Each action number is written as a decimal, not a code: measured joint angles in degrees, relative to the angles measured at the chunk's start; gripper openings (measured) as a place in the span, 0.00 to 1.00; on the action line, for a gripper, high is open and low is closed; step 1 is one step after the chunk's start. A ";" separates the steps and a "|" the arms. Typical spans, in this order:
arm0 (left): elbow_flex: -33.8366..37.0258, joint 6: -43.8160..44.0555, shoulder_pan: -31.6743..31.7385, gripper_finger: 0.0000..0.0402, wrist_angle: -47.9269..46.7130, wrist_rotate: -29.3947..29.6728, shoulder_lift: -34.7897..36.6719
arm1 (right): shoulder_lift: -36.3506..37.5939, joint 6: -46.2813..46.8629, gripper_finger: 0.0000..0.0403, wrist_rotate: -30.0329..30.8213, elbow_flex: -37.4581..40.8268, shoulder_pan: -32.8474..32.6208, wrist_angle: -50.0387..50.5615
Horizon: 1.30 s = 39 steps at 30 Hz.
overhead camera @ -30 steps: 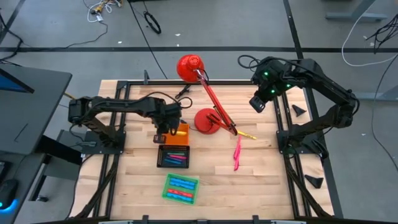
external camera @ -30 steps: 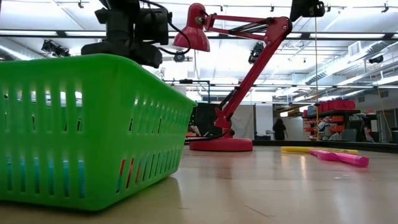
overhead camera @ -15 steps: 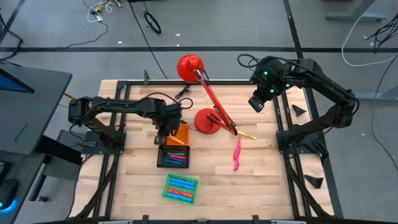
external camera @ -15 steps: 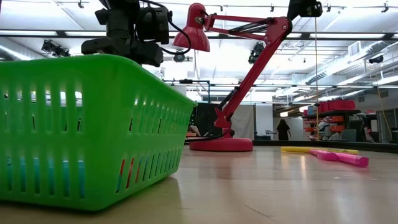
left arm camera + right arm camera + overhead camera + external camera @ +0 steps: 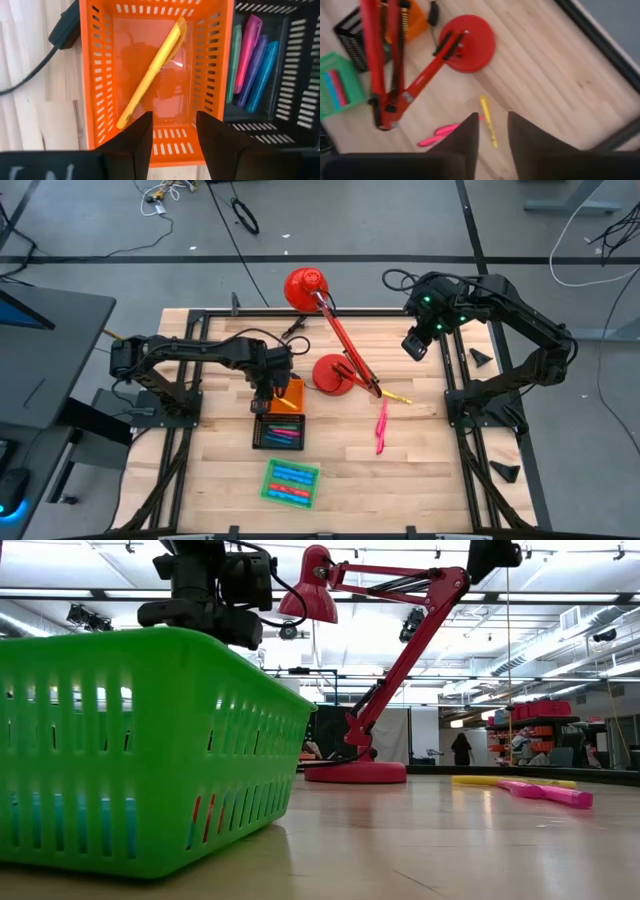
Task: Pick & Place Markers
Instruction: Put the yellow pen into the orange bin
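Two arms are sitting over your table. Starting at the left, your left gripper (image 5: pixel 264 392) is hanging right above the orange tray (image 5: pixel 290 392), at the tray's left end. Through the left wrist view its two fingers (image 5: pixel 131 145) are standing apart with nothing between them, and below them a yellow marker (image 5: pixel 152 71) is lying slantwise on the floor of the orange tray (image 5: pixel 95 75). Touching that tray's front side, the black tray (image 5: pixel 279 433) is holding several markers, pink, green and blue among them (image 5: pixel 247 45). Nearer the table's front edge, the green tray (image 5: pixel 291 483) is carrying blue and red markers (image 5: pixel 290 476).

Moving toward the middle, you are looking at the red lamp (image 5: pixel 333 375), its base resting on the wood and its arm leaning back to the shade. Just right of the base, a yellow marker (image 5: pixel 396 395) is lying on the table, and close in front of it two pink markers (image 5: pixel 381 426) are lying end to end.

At the right, your right gripper (image 5: pixel 413 346) is hovering high near the table's back right corner, well apart from the loose markers. Its fingers (image 5: pixel 465 140) are showing a narrow gap and gripping nothing.
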<state>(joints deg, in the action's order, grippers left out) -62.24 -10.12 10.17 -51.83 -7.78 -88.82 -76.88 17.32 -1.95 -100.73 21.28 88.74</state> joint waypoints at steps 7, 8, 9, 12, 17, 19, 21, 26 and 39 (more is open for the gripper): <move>0.00 4.66 0.00 0.39 -0.07 -0.03 0.00 | 0.00 -2.84 0.48 2.26 1.89 0.02 0.59; 0.00 5.01 0.00 0.39 -0.07 -0.03 0.00 | 0.00 -4.24 0.50 2.09 2.51 0.02 0.70; 0.00 5.35 0.00 0.39 -0.11 -0.03 0.00 | 0.04 -5.28 0.52 2.07 3.36 0.02 0.85; 0.00 5.43 -0.11 0.39 -0.84 -0.03 0.00 | 0.13 -7.38 0.55 1.96 7.69 0.02 1.16; 0.00 5.60 -0.11 0.39 -0.96 -0.04 -0.02 | 0.13 -9.38 0.56 1.97 18.00 -0.15 -1.79; 0.00 6.13 -0.11 0.39 -0.95 -0.03 -0.02 | 0.39 -10.49 0.56 1.98 21.76 -0.15 -3.32; 0.00 6.21 -0.11 0.39 -0.98 -0.03 -0.02 | 1.12 -12.00 0.56 2.01 25.45 -0.15 -5.36; 0.00 6.48 -0.11 0.39 -0.98 -0.03 -0.02 | 3.28 -11.88 0.56 3.40 34.47 -0.32 -11.66; -0.02 6.48 -0.11 0.39 -0.98 -0.03 -0.02 | 3.65 -5.51 0.56 1.67 51.67 -6.57 -27.77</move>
<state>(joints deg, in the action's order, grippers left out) -62.26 -3.64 10.07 -52.82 -7.82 -88.84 -73.23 11.81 -0.29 -49.06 14.71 60.97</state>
